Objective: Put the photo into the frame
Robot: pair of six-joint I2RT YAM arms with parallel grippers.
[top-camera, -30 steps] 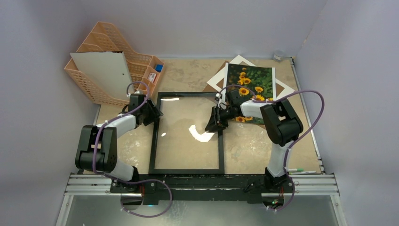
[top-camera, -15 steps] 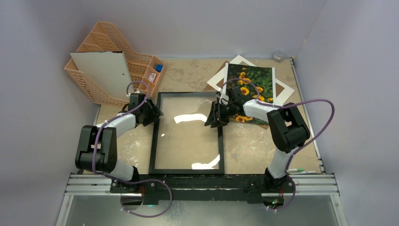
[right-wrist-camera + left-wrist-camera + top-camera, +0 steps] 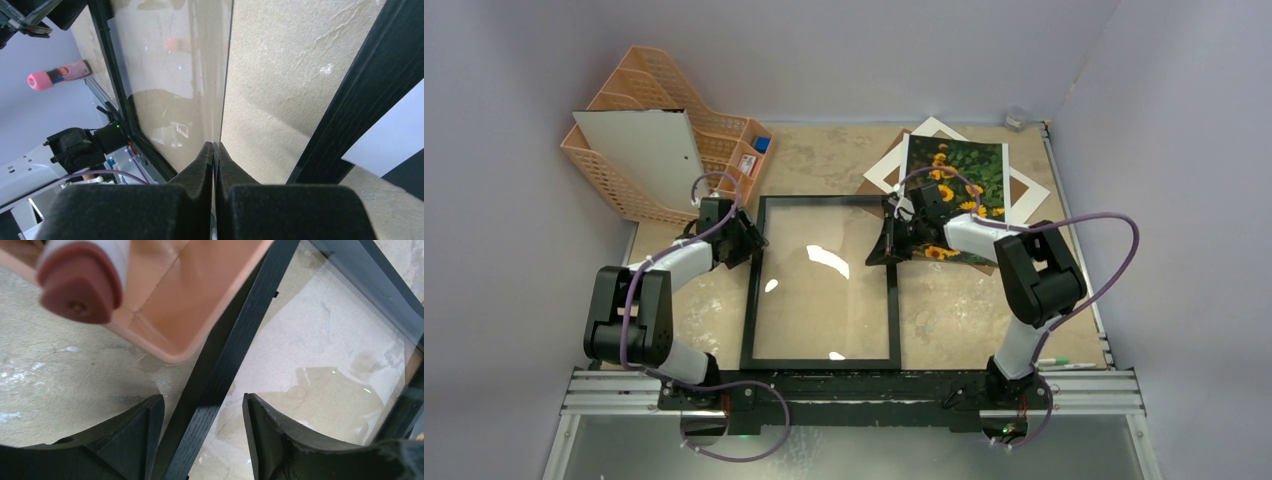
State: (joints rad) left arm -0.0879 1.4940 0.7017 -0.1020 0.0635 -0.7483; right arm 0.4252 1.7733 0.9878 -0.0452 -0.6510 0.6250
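- The opening step, it seems: right gripper is clamped on the glass pane, left gripper has jaws apart astride the frame border
- Next move probably needs a gentle lift of the pane, before the photo goes in

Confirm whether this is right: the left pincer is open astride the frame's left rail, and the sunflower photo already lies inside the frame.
No. The sunflower photo lies outside the frame, on the white mat board at the far right, as the top view shows. The left pincer is open astride the left rail.
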